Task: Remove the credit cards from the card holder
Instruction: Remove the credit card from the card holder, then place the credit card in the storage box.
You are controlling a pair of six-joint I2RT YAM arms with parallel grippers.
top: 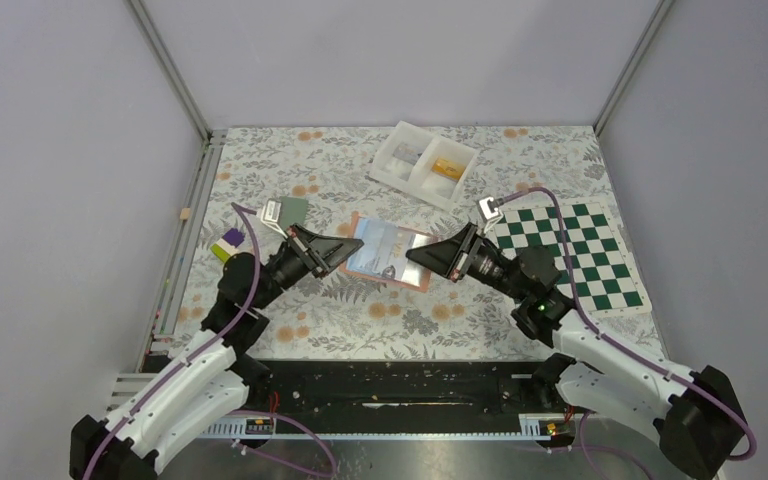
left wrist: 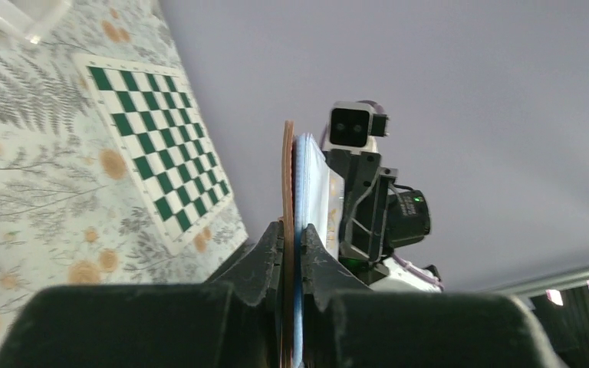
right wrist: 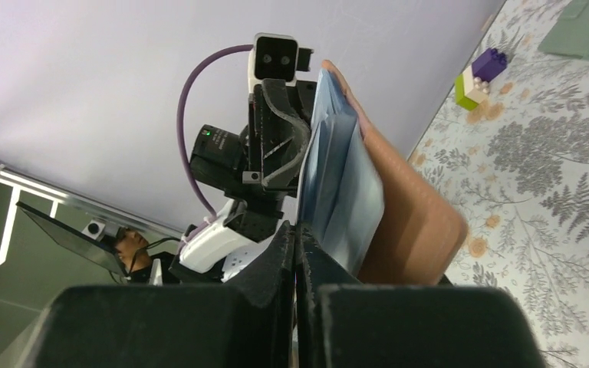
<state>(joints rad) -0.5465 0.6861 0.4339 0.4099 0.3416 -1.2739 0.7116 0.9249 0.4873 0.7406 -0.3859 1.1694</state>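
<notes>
The card holder (top: 388,262) is held open above the middle of the table between both grippers. Its tan cover (left wrist: 287,169) and light-blue inner panels run edge-on between the fingers of my left gripper (left wrist: 292,230), which is shut on the holder's left side (top: 352,250). My right gripper (top: 415,258) is shut at the holder's right edge. In the right wrist view its tips (right wrist: 297,230) meet right beside the blue panels (right wrist: 337,184), with the tan cover (right wrist: 414,207) behind. Whether a thin sheet lies between them does not show. A grey-green pouch or folded cloth lies on the table.
A white two-compartment tray (top: 425,162) stands at the back. The green-and-white chessboard mat (top: 575,255) lies under the right arm. A small purple, white and lime block (top: 228,243) sits at the far left, beside the left arm.
</notes>
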